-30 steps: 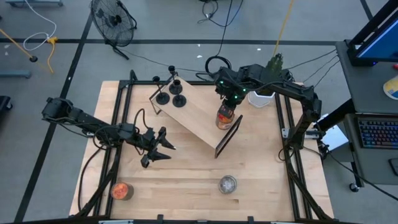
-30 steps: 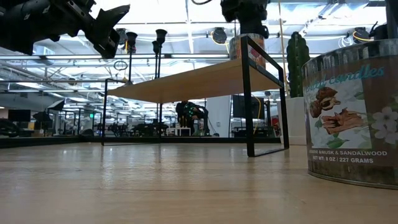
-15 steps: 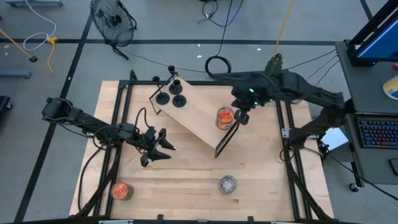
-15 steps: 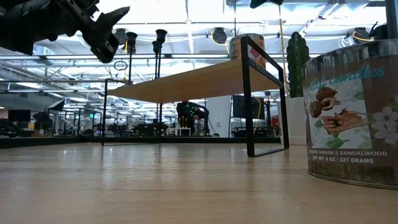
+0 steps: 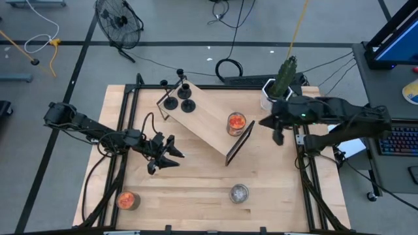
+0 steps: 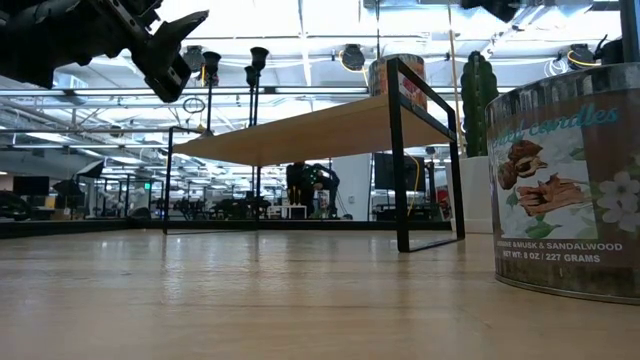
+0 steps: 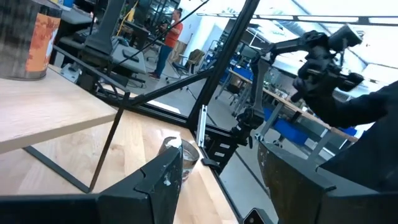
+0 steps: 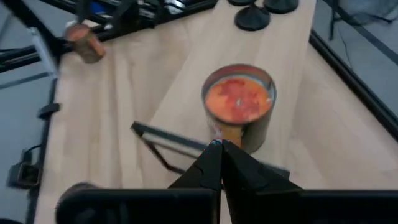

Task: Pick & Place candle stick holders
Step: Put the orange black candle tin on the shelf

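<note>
A slanted wooden shelf (image 5: 202,121) on a black frame carries three black candle stick holders (image 5: 180,98) at its far left end and an orange glass cup (image 5: 236,123) at its right end, each resting on its base. A second orange cup (image 5: 128,200) and a silvery cup (image 5: 240,193) stand on the table near the front edge. My right gripper (image 5: 264,122) hangs shut in the air to the right of the shelf, pointing at the orange cup (image 8: 239,102). My left gripper (image 5: 173,154) hovers open left of the shelf, holding nothing, facing the silvery cup (image 7: 177,152).
A white pot with a green cactus (image 5: 277,88) stands at the far right, behind my right arm. The shelf's black end frame (image 5: 240,142) rises at its right end. Bare table lies between the shelf and the front cups.
My right gripper has come off the orange cup on the shelf and pulled back toward the table's right edge, tipping less steeply down. The cup stays upright on the shelf's right end. My left gripper has kept its place.
</note>
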